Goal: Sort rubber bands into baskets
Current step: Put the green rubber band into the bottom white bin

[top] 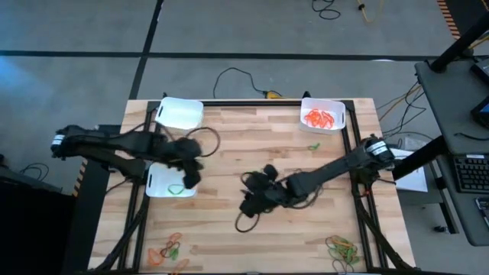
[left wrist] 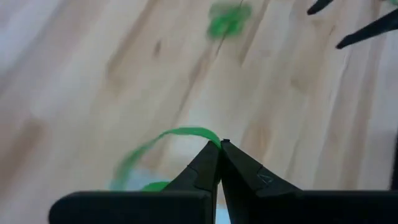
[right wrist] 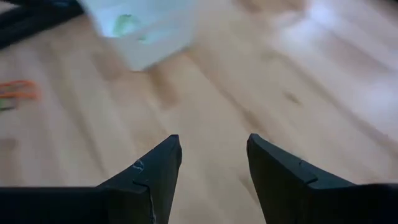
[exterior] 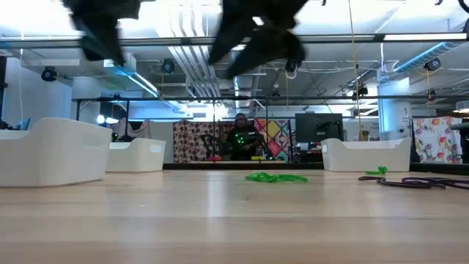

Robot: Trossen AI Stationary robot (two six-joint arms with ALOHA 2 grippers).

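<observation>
My left gripper (left wrist: 221, 144) is shut on a green rubber band (left wrist: 177, 134) and hangs over the near-left white basket (top: 157, 186), which holds green bands. My right gripper (right wrist: 212, 155) stands open over the middle of the table (top: 248, 205), with nothing between its fingers. A loose green band (exterior: 275, 177) lies flat on the wood mid-table. The far-right basket (top: 336, 122) holds orange bands (top: 319, 117). A third basket (top: 180, 112) stands at the far left. Mixed bands lie in piles at the near left (top: 170, 250) and near right (top: 344, 248). My left gripper pinches the green band at one point of its loop (left wrist: 210, 137), between the very tips of its two fingers. The fingers slant down from above. The rest of the loop hangs slack beside the fingertips, clear of the table.
Dark bands (exterior: 418, 182) and a small green one (exterior: 377, 171) lie on the wood toward the right. Black cables loop around both arms near the table's middle (top: 243, 223). Bare wood lies between the baskets and the near piles.
</observation>
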